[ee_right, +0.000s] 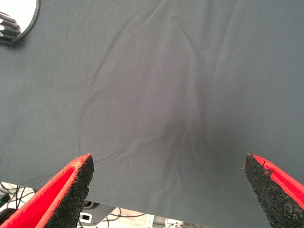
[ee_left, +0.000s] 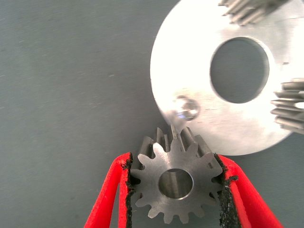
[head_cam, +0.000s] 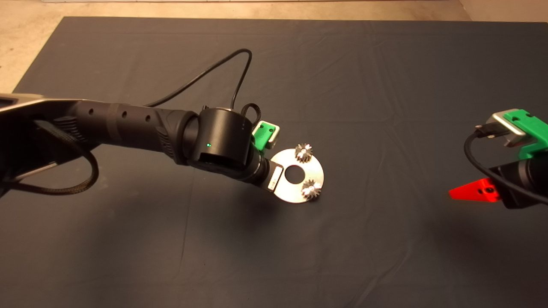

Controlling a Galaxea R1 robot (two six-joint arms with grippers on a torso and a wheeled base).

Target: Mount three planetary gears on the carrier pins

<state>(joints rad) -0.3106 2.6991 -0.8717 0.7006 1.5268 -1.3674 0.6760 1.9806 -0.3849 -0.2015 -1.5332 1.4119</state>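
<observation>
The shiny carrier disc lies mid-mat. Two planetary gears sit on its pins, one at the far edge and one at the near right. My left gripper is shut on the third gear and holds it flat just beside the disc's left edge. The third, bare carrier pin stands a short way ahead of the held gear. In the head view the left wrist hides this gripper and gear. My right gripper is open and empty above the mat's right side.
The left arm's black cable loops above the mat behind the wrist. Bare floor shows past the mat's far left corner. The dark mat has soft creases.
</observation>
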